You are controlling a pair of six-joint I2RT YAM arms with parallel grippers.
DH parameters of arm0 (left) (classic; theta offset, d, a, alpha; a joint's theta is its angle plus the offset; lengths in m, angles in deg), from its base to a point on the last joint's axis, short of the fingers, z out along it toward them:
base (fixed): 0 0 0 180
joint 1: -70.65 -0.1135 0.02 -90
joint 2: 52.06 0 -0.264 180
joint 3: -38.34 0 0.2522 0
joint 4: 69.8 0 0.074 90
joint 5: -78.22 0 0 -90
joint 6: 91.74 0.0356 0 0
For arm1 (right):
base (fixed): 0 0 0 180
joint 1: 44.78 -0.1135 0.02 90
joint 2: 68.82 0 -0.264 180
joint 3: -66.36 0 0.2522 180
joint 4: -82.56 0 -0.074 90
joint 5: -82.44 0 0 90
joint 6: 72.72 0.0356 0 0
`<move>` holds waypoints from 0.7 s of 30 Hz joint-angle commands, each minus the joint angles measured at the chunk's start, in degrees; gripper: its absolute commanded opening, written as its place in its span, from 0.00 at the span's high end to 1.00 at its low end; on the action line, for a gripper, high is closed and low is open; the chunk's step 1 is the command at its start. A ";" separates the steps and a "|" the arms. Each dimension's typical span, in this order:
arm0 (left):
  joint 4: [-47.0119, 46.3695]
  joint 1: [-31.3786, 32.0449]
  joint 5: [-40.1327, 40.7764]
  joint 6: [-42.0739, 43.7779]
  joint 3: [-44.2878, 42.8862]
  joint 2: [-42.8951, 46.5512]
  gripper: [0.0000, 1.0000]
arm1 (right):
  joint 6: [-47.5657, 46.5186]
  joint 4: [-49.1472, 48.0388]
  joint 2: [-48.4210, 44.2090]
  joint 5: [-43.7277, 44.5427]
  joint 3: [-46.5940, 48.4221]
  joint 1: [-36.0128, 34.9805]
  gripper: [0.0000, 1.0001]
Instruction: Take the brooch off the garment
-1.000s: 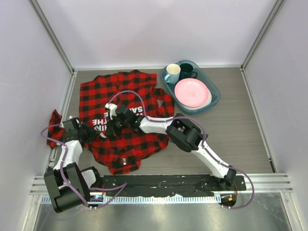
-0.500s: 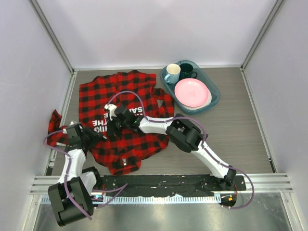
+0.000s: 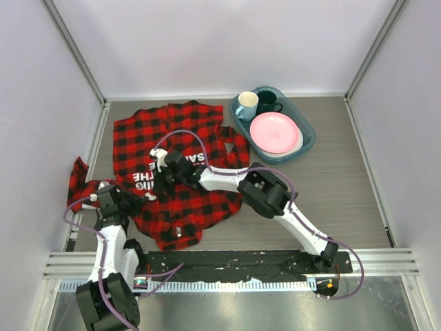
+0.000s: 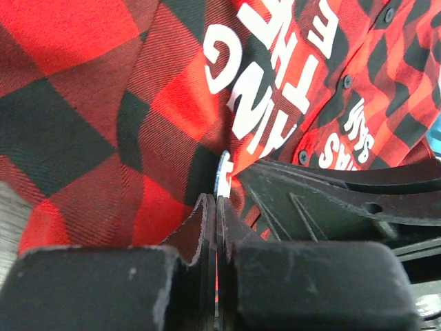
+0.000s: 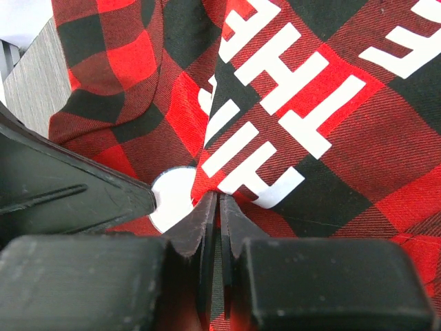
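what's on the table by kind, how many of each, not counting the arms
shirt: 1
mugs: 2, pale mug and dark mug
tray: 1
pink plate: 1 (the white edge under it may be a second plate, cannot tell)
total: 5

The right gripper (image 5: 218,203), jaws pressed together at six o'clock, pinches a fold of the garment (image 5: 289,138); the white round brooch (image 5: 172,200) peeks out at eight o'clock.
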 commanded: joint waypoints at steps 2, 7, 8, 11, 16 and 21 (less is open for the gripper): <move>-2.76 1.89 0.65 -3.87 1.88 0.11 1.00 | 0.90 -2.48 0.23 -1.15 1.86 0.09 0.88; -1.97 4.52 1.09 -5.01 1.70 0.11 1.00 | 1.43 -3.10 0.49 -1.85 1.86 0.36 0.88; -1.62 4.61 1.09 -5.10 1.53 0.02 1.00 | 1.43 -3.10 0.49 -1.85 1.86 0.36 0.88; 1.19 4.61 0.83 -4.84 0.56 0.55 0.94 | 1.52 -3.10 0.58 -1.94 1.77 0.44 0.88; 8.83 4.61 5.04 -2.99 -3.39 3.36 0.59 | 1.61 -3.10 0.58 -2.20 1.51 0.62 0.88; 10.51 3.91 5.31 -1.94 -10.49 -1.44 0.44 | 1.61 -3.10 0.84 -2.82 1.51 0.62 0.88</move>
